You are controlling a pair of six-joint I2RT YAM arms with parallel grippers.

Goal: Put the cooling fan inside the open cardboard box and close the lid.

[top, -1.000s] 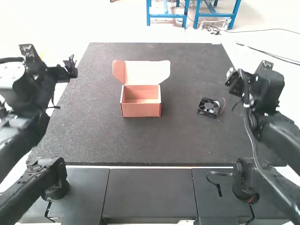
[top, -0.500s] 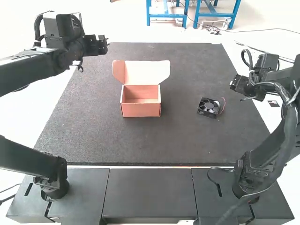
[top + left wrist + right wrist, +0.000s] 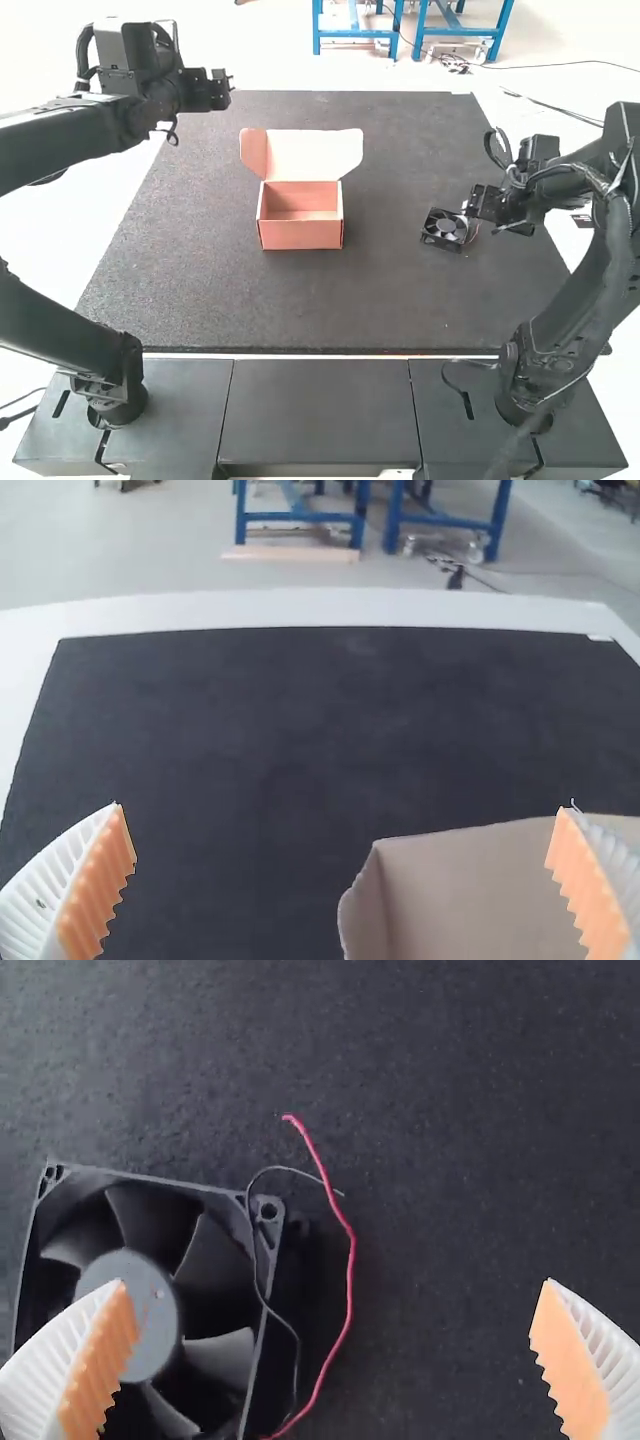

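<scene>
Open cardboard box (image 3: 300,205) upright near the middle of the black mat (image 3: 200,290) on the bench (image 3: 70,240), lid flap (image 3: 300,153) raised at its far side; cooling fan (image 3: 445,229) flat on the mat, outside the box and well to its right, about level with the box's front wall; thin red and black wires (image 3: 340,1250) trailing over the mat from the fan's side away from the box; right pincer (image 3: 480,205) low over the mat just past the fan, on the side away from the box, its white ribbed fingers (image 3: 85,1370) with orange pads spread wide and gripping nothing, one finger over the fan's frame, the other over bare mat beyond the wires; left pincer (image 3: 215,88) raised behind the box and to its left, near the mat's far left corner, fingers likewise spread wide and holding nothing, a corner of the box's lid flap between them in its own wrist view; both arms apart from the box.
</scene>
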